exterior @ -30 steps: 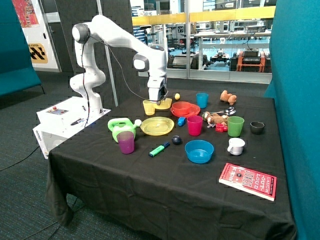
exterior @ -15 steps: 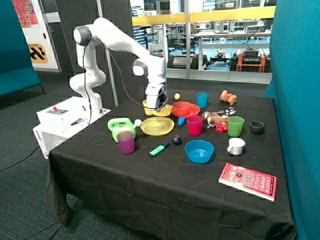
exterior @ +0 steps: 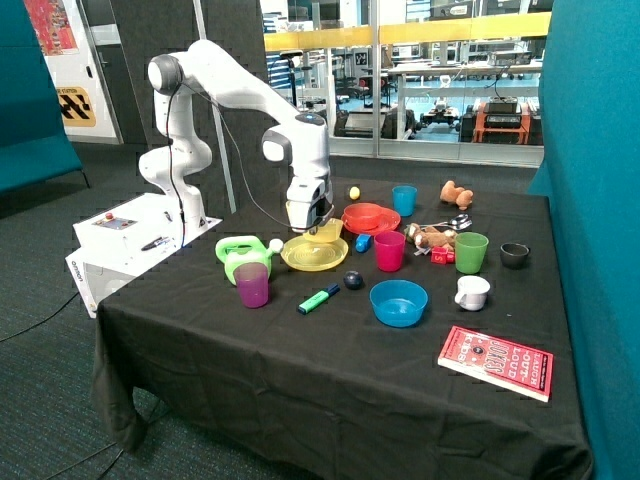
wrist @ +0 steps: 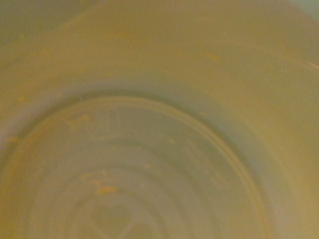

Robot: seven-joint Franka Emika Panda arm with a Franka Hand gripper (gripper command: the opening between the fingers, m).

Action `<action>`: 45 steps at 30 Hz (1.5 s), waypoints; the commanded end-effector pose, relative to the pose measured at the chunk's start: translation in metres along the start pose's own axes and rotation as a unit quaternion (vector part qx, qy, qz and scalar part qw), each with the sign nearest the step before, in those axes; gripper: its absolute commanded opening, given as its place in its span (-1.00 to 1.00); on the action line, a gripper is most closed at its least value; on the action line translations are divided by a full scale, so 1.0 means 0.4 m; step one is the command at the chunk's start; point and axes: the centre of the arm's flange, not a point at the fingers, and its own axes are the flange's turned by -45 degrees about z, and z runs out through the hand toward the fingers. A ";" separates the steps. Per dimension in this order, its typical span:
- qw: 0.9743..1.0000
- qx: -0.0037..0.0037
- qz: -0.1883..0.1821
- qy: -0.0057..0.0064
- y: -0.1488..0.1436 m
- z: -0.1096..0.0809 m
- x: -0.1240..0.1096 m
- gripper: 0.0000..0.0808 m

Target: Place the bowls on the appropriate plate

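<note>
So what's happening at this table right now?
The Franka arm's pincer holds the yellow bowl, tilted, just above the far rim of the yellow plate; the bowl fills the wrist view. It is not yet set down. The red bowl already sits on the red plate beside it.

Two plates, five coloured cups, one white mug, one book, one marker
</note>
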 end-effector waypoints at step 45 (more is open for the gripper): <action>1.000 0.001 0.000 0.001 0.067 0.081 -0.051 0.29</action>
